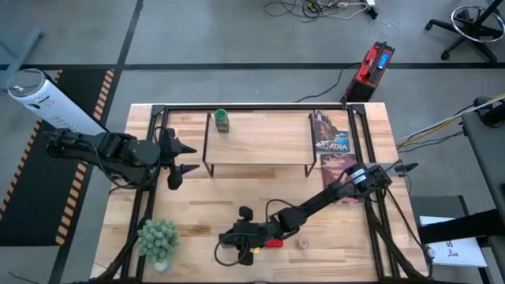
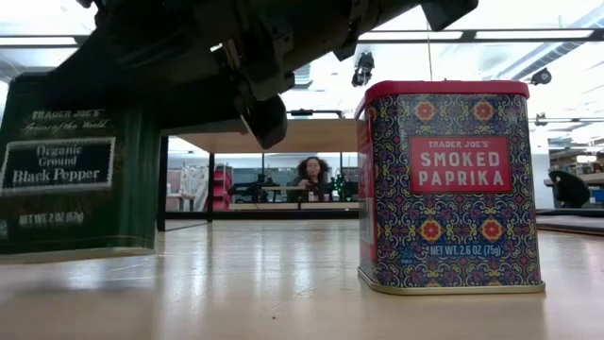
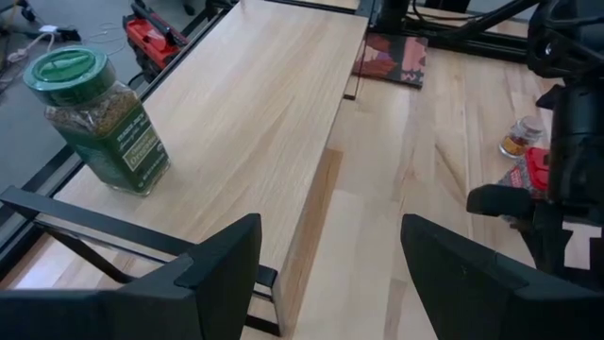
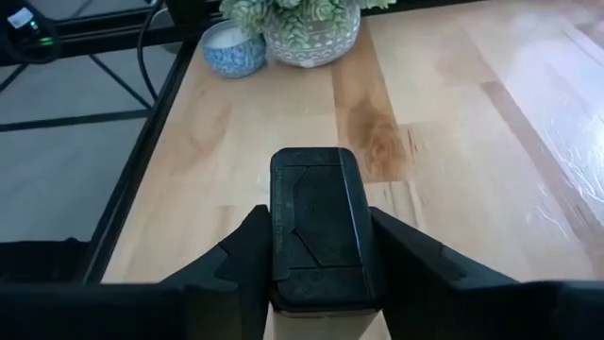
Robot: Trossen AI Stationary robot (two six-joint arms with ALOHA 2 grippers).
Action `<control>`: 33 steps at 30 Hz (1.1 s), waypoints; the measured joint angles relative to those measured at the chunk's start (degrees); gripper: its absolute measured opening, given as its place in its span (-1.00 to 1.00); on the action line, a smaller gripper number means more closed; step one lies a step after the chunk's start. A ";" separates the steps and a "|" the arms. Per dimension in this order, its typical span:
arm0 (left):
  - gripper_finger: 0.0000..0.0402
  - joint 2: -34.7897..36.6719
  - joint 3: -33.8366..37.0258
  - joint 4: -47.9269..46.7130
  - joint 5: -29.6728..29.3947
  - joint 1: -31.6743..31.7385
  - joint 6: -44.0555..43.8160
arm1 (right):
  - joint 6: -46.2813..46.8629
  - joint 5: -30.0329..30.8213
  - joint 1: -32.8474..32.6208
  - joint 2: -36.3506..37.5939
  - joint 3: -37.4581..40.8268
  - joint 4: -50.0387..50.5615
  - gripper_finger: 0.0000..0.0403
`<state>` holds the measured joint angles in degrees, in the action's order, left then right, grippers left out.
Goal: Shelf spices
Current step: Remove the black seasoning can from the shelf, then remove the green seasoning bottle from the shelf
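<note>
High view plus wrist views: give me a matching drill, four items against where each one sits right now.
Items:
1. green-capped glass jar
2. dark square black pepper tin
3. red square paprika tin
4. small leafy potted plant

Places:
A. between the right gripper's fingers
B. front-left corner of the table
C. on the light-wood shelf board, left end
D. standing on the table beside the right gripper

Pairs: 1-C, 2-A, 3-D, 4-B
</note>
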<state>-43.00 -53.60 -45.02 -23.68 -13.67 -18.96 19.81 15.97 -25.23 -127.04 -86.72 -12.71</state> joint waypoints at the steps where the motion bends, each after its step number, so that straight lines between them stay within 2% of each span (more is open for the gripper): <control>1: 0.22 0.00 0.00 -0.03 0.00 0.00 0.00 | -0.32 0.02 0.00 0.00 0.00 0.00 -0.27; 8: 0.22 0.00 0.00 0.00 0.02 -0.02 0.00 | -1.72 0.11 0.09 0.37 0.00 -0.02 -0.08; 17: 0.22 0.00 0.00 0.02 0.07 -0.02 0.11 | -4.34 0.57 0.31 2.75 -1.29 1.19 0.04; 27: 0.22 -1.09 0.00 1.20 -1.55 0.00 1.00 | -10.52 0.68 3.63 11.08 -4.60 12.19 0.06; 33: 0.22 -3.86 0.00 2.98 -9.90 0.03 4.40 | -15.63 0.70 7.50 18.53 -4.47 19.73 0.05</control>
<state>-46.86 -53.60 -42.04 -33.58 -13.64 -14.56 4.18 16.67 -17.74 -108.51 -91.19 7.02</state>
